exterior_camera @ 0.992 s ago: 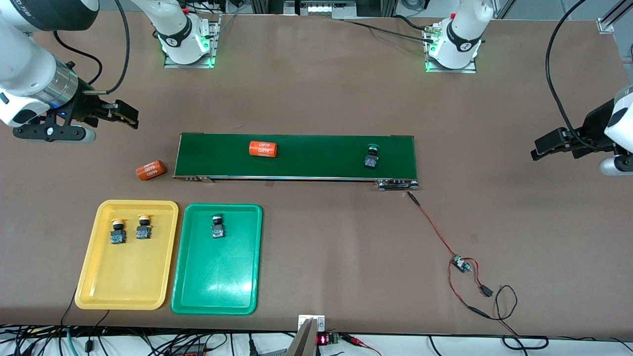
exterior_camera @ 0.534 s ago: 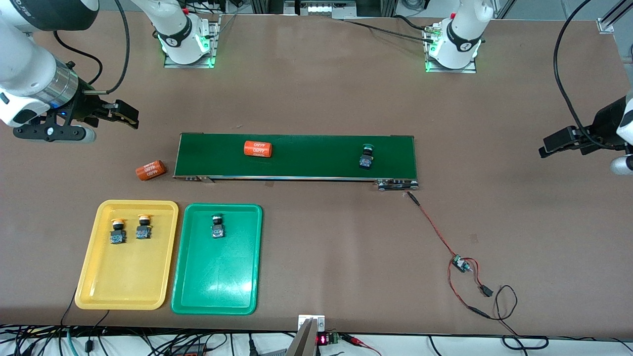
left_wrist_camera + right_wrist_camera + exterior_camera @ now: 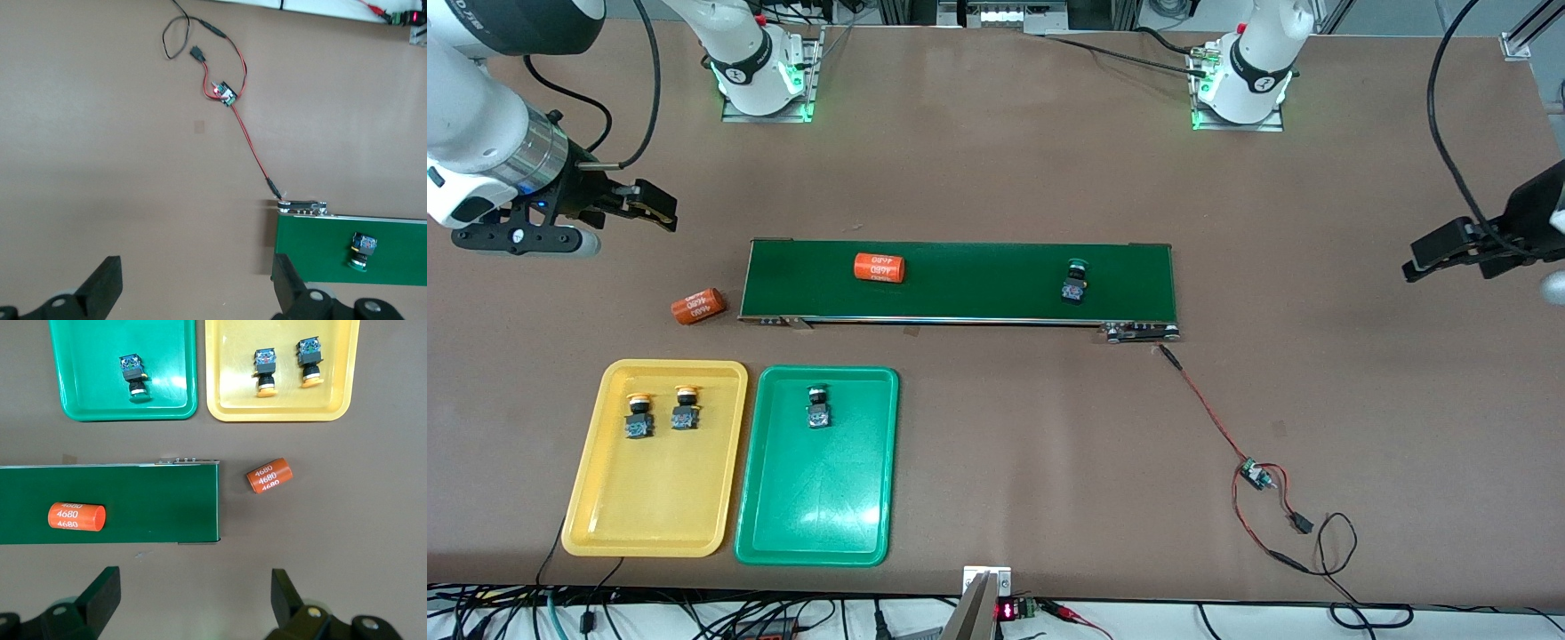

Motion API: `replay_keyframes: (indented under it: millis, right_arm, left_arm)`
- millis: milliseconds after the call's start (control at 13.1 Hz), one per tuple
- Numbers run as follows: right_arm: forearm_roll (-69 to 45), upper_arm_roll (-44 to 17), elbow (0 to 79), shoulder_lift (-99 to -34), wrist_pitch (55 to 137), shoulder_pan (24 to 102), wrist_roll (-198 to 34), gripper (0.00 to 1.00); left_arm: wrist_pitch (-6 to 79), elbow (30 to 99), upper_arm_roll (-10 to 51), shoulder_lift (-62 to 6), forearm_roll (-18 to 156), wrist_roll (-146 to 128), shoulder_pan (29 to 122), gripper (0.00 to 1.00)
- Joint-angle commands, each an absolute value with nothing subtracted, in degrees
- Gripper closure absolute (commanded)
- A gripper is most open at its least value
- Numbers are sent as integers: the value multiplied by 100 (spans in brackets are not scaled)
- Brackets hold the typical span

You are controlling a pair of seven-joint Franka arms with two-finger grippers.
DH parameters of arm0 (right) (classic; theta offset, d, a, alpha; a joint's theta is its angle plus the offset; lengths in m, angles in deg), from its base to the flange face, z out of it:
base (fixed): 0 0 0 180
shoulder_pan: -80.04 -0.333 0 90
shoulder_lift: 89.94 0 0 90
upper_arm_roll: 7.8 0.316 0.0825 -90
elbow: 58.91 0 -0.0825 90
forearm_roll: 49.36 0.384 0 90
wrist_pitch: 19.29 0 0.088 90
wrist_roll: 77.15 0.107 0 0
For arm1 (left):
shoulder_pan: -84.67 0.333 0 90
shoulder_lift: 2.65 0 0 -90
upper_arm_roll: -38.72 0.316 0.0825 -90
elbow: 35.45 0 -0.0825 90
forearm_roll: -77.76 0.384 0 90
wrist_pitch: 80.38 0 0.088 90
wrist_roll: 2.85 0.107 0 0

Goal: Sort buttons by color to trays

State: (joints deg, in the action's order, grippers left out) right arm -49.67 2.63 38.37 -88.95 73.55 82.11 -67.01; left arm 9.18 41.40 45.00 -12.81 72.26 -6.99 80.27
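Meanwhile, green button [image 3: 1075, 281] on conveyor belt [image 3: 978, 302], claws apart.

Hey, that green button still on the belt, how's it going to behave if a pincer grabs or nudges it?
The green button lies on its side on the conveyor belt, so its rounded cap may make it pivot or roll if nudged. It looks small, rigid and probably light; its boxy black body likely offers flatter sides to grip than the cap.

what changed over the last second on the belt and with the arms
The orange cylinder on the belt and the green button on the belt both rode along the conveyor belt toward the right arm's end. The left gripper drew away from the belt, open and empty. Right gripper, both trays, their three buttons and the other cylinder stayed put.
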Motion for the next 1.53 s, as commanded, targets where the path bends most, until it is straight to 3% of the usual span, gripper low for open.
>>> replay_keyframes:
  millis: [0,458,763,1145,1450]
  right_arm:
    - [-4875,222,3865,-8950,7291,8180,-6678,0]
    - [-4875,222,3865,-8950,7300,8180,-6678,0]
    - [-4875,222,3865,-8950,7300,8180,-6678,0]
    - [-4875,222,3874,-8950,7300,8180,-6678,0]
    - [-4875,222,3865,-8915,7344,8189,-6686,0]
  left_arm:
    - [637,3934,4496,-1294,7346,-637,8062,0]
    - [417,3978,4470,-1294,7345,-550,8044,0]
    - [425,4004,3600,-1294,7354,-434,8923,0]
    - [320,4216,3573,-1162,7511,-461,8889,0]
    - [364,4251,4030,-1083,7671,-549,8309,0]
